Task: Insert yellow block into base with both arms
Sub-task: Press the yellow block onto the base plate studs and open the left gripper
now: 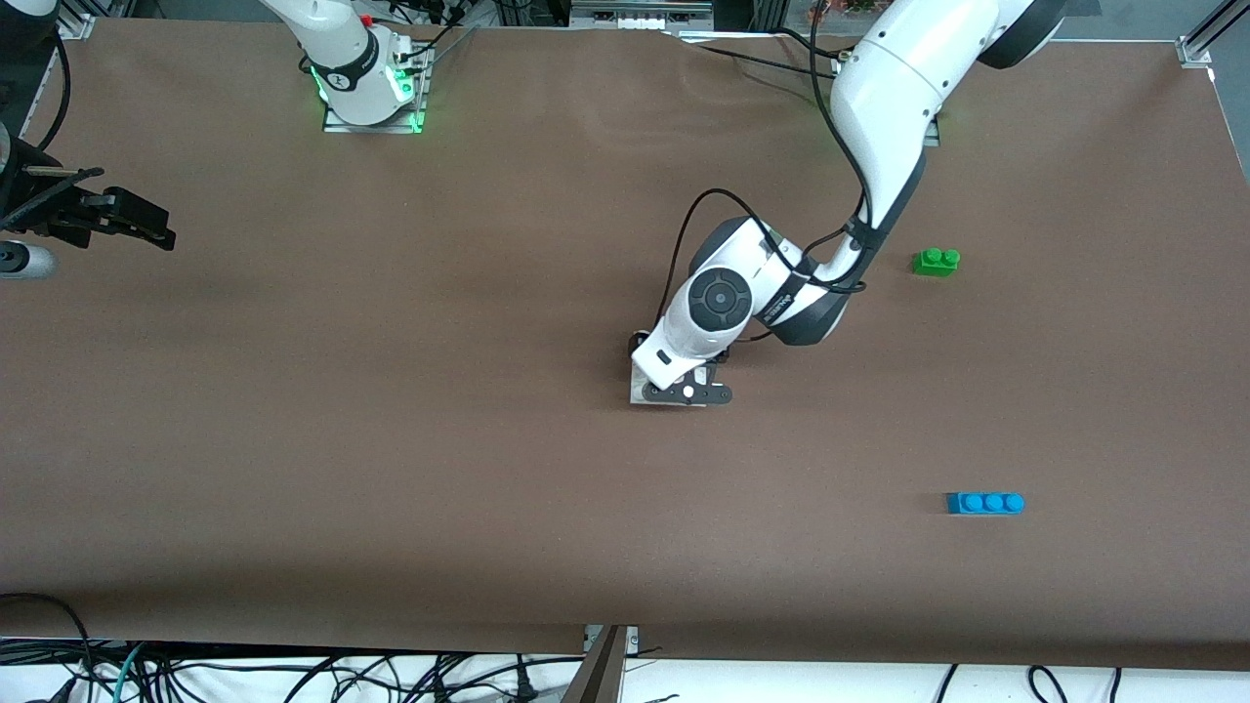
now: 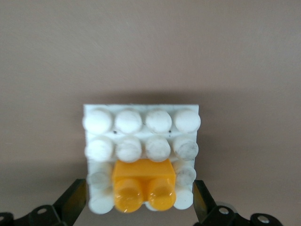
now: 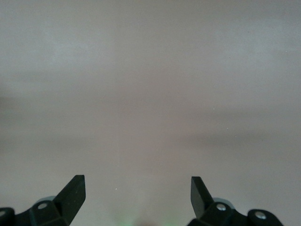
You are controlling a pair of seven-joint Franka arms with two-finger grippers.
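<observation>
Yellow block (image 2: 143, 181), white studded base (image 2: 141, 125)

Wide brown table (image 1: 391, 439), aluminium frame rails along its edge, loose cables (image 1: 293, 674) on white floor

A green brick (image 1: 936, 261) is seen on the table (image 1: 391, 469) toward the left arm's end; a blue brick (image 1: 985, 503) lies nearer the camera.

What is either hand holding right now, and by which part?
Nothing. The left hand is open above the yellow block on the base; the right hand is open, empty.
</observation>
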